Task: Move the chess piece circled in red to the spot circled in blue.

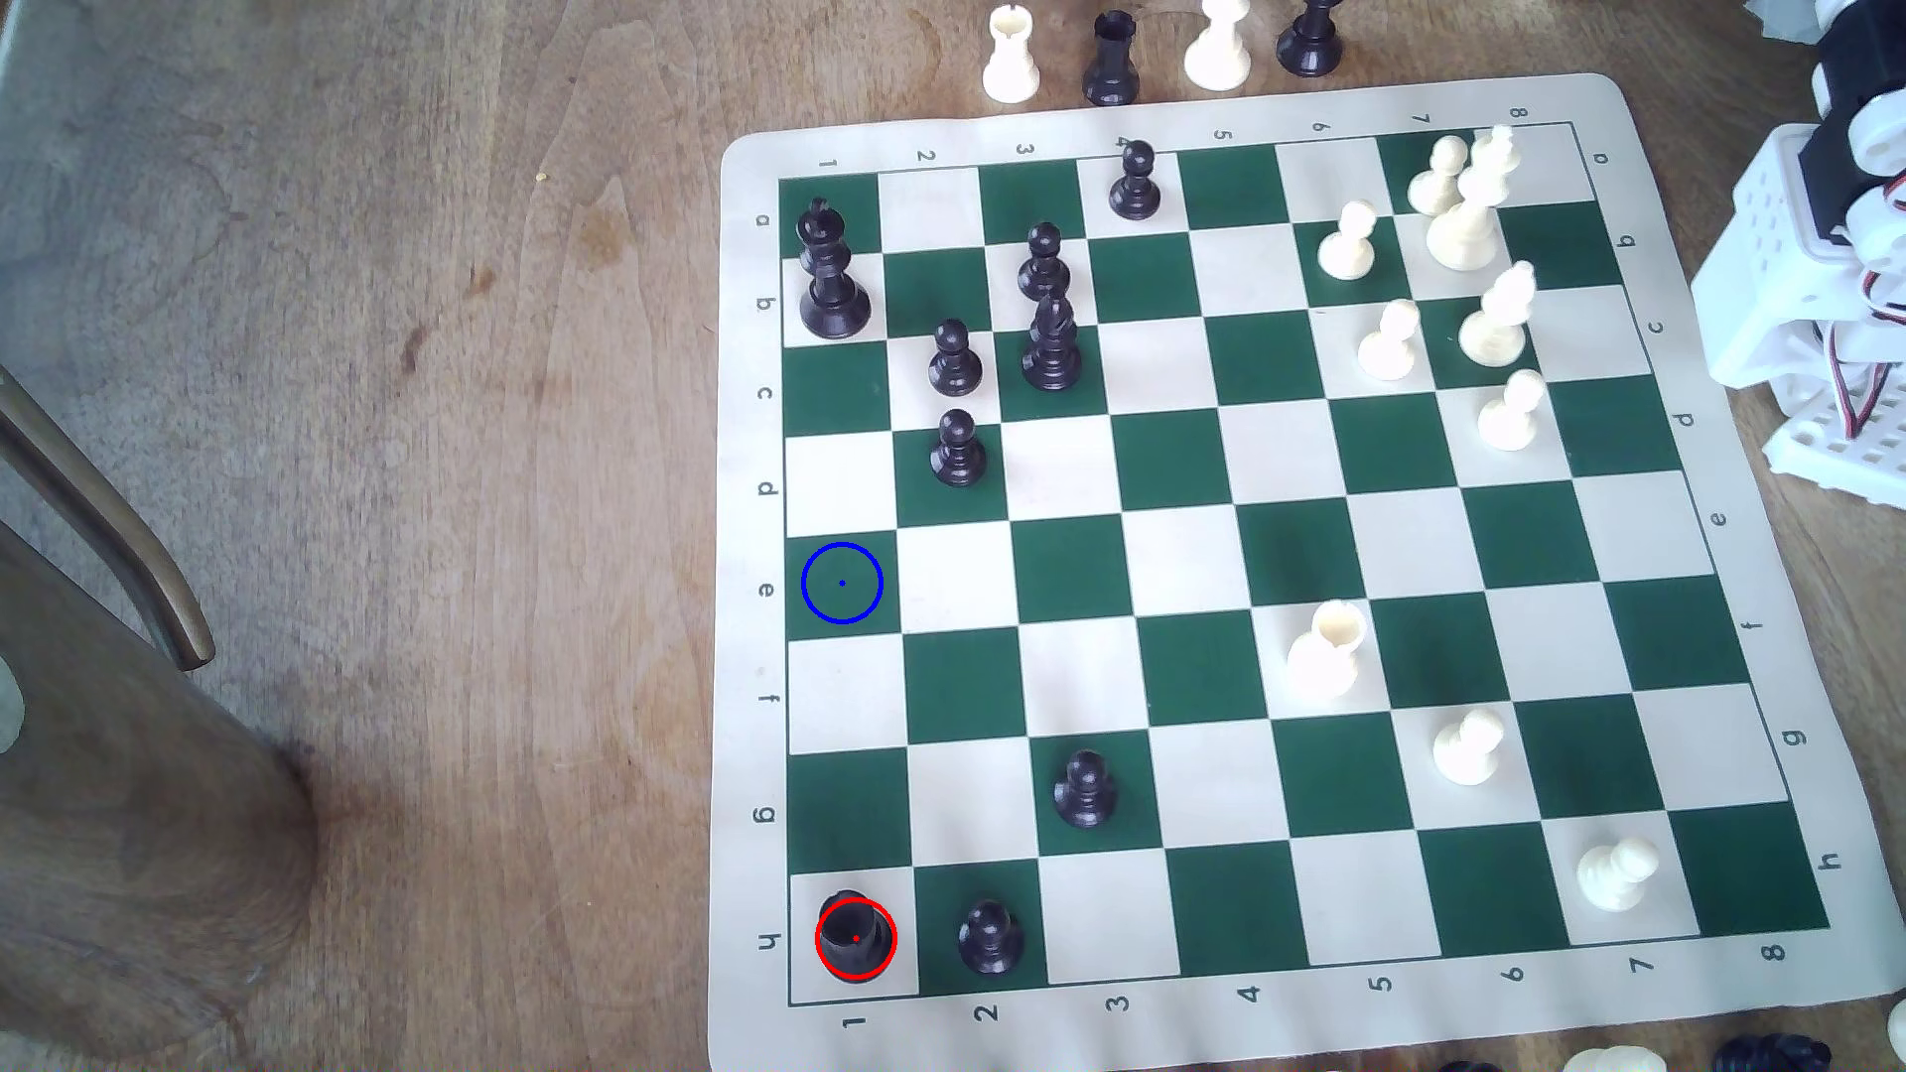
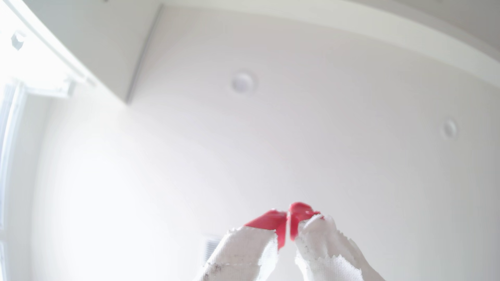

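The black rook (image 1: pixel 854 936), ringed in red, stands on the cream corner square h1 at the board's near corner on the exterior view's left. The blue-ringed dark green square (image 1: pixel 842 583) lies three squares farther up the same column and is bare. My gripper (image 2: pixel 288 216) faces a white ceiling in the wrist view; its red-tipped, white-taped fingers (image 2: pixel 270 220) touch at the tips, shut with nothing between them. The arm's white base (image 1: pixel 1826 309) sits off the board at the exterior view's right, far from the rook.
A black pawn (image 1: pixel 990 936) stands right beside the rook. Other black pieces, including the king (image 1: pixel 830 273), crowd the far part of the exterior view's left. White pieces (image 1: pixel 1465 222) fill the far right. Captured pieces (image 1: pixel 1109 57) line the table beyond the board.
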